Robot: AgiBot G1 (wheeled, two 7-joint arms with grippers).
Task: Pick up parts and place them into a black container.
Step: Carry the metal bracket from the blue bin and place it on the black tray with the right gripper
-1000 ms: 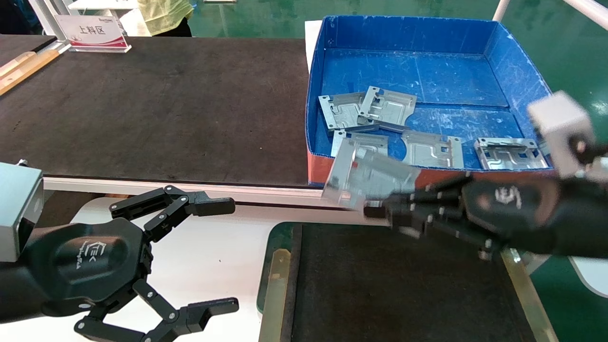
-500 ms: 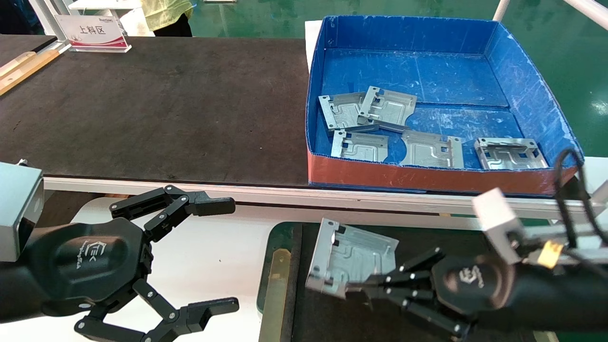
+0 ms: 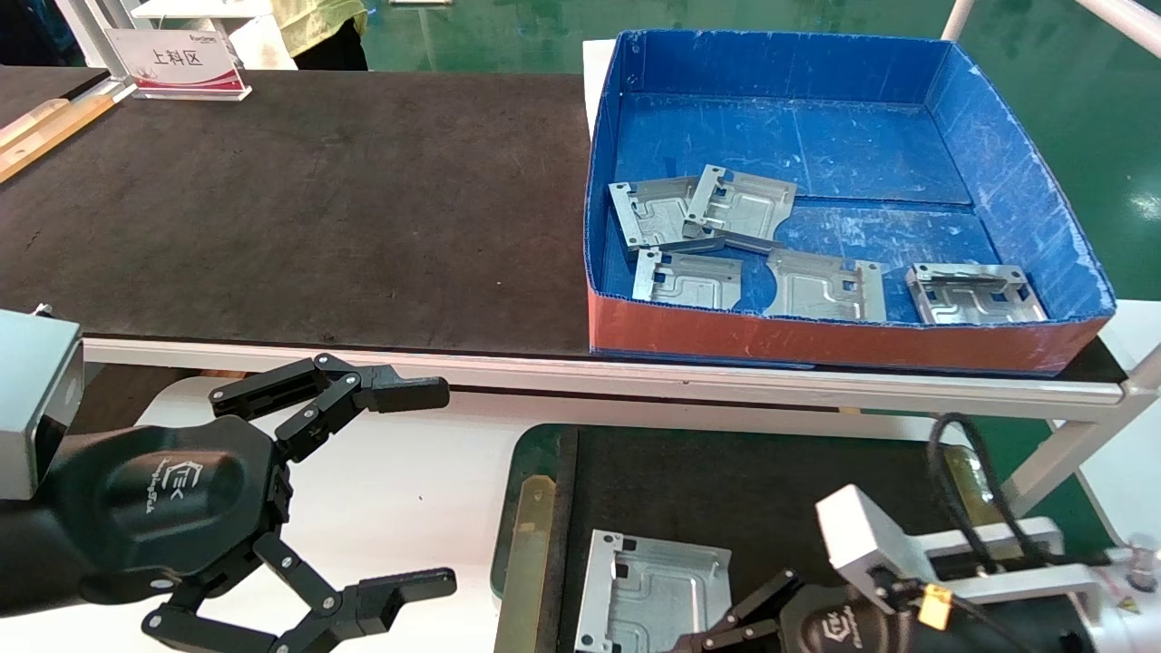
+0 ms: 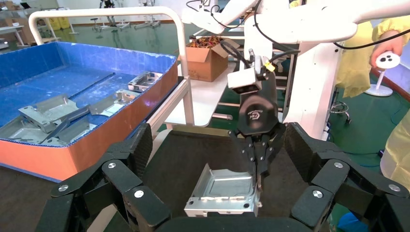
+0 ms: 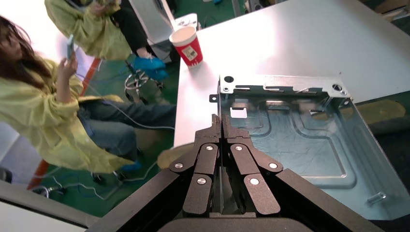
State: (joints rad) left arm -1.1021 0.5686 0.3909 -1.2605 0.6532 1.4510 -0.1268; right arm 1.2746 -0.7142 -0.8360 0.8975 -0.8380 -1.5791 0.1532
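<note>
My right gripper (image 3: 717, 630) is shut on the right edge of one silver-grey part (image 3: 653, 589) and holds it low over the near left floor of the black container (image 3: 529, 535); I cannot tell whether the part touches the floor. The right wrist view shows the jaws (image 5: 222, 121) closed on the part's rim (image 5: 295, 140). The left wrist view shows the same part (image 4: 225, 188) and right gripper (image 4: 259, 176). Several more parts (image 3: 698, 213) lie in the blue box (image 3: 816, 118). My left gripper (image 3: 444, 490) is open and empty, parked at the lower left.
The blue box with a red front wall stands on the dark tabletop mat (image 3: 299, 209) beyond a white rail. A sign (image 3: 177, 63) stands at the back left. A red paper cup (image 5: 188, 46) sits on the white table, with people in yellow coats nearby.
My right gripper has carried the part from above the blue box's front wall down and toward me, into the black container. The left arm has not moved.
</note>
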